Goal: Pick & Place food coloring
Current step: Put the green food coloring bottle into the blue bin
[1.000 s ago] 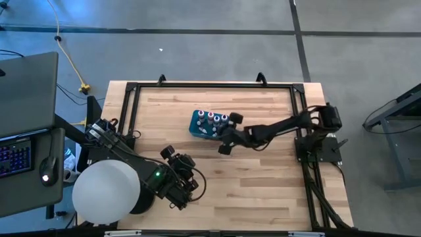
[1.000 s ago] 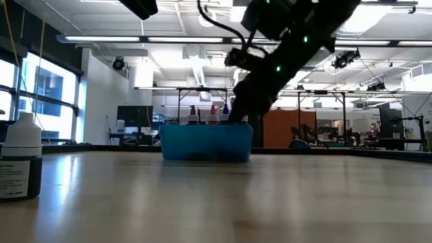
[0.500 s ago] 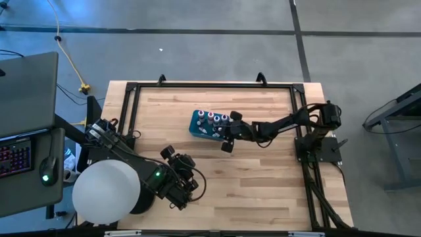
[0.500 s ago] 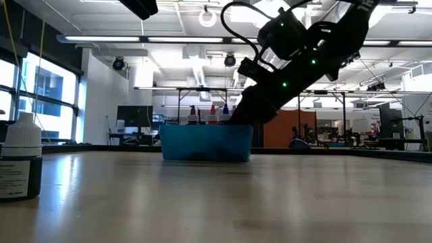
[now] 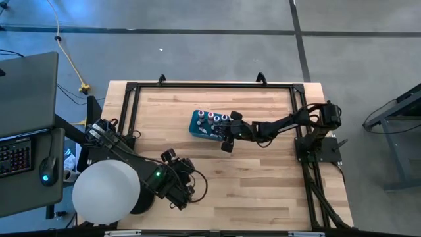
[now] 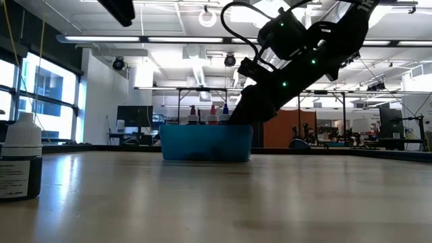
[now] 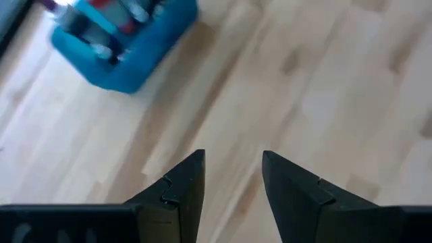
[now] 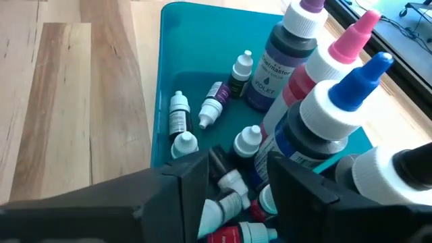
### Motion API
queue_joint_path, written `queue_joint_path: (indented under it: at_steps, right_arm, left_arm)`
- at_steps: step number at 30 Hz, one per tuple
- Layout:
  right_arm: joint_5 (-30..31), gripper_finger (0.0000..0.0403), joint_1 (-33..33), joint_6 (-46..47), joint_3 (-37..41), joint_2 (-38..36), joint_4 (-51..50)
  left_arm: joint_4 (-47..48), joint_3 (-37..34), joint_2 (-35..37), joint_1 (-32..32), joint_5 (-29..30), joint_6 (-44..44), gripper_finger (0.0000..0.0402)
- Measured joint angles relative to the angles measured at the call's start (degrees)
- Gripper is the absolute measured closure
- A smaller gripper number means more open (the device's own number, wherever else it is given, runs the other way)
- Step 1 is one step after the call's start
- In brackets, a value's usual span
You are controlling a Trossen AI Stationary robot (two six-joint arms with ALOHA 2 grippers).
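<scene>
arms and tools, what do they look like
Both arms are dark and jointed, with black cables looping along them and small green lights on the links. The left arm passes beside a large white dome at its base. The left tool has two matte black wedge-shaped fingers with stepped notches on the outer edges. The right tool has similar broad, dark, angular fingers.

One teal box (image 5: 205,125), two arms, several small bottles (image 8: 181,118).

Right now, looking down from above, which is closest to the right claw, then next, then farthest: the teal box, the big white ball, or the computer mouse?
From the right gripper:
1. Teal box, right beside it, mid-table.
2. White ball, at the table's near-left corner.
3. Computer mouse, on the desk left of the table.
</scene>
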State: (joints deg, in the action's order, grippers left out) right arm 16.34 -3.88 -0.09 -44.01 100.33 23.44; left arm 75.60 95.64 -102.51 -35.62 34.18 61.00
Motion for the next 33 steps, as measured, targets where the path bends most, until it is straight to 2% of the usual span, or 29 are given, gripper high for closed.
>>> queue_joint_path:
  at_steps: [6,11,14,19,25,31,33]
  right_arm:
    - [0.00,0.0250,0.15,0.25,-0.02,0.00,-0.02]
    - [-0.02,0.0258,0.15,0.29,-0.04,0.00,-0.23]
    - [-0.02,0.0263,0.15,0.29,-0.06,0.00,-0.39]
    - [-0.01,0.0264,0.15,0.28,-0.07,-0.02,-1.34]
    - [0.04,0.0265,0.15,0.27,-0.07,-0.02,-1.76]
    - [0.19,0.0265,0.15,0.27,-0.07,-0.02,-1.87]
    - [0.20,0.0265,0.15,0.25,-0.07,-0.02,-1.90]
  left_arm:
    - [-5.86,0.00,-1.25,-0.04,-9.11,-10.96,0.0257]
    - [-14.94,0.12,-3.36,-0.02,-22.83,-24.99,0.0257]
    - [-15.59,-0.28,-5.52,-0.04,-27.60,-31.09,0.0257]
    - [-16.36,-0.07,-8.38,0.55,-32.47,-32.27,0.0257]
    - [-15.38,-0.02,-12.28,2.27,-33.60,-33.02,0.0257]
    - [-16.42,0.12,-15.77,4.50,-40.08,-34.15,0.0257]
    - [-15.11,0.01,-16.42,4.66,-40.08,-34.20,0.0257]
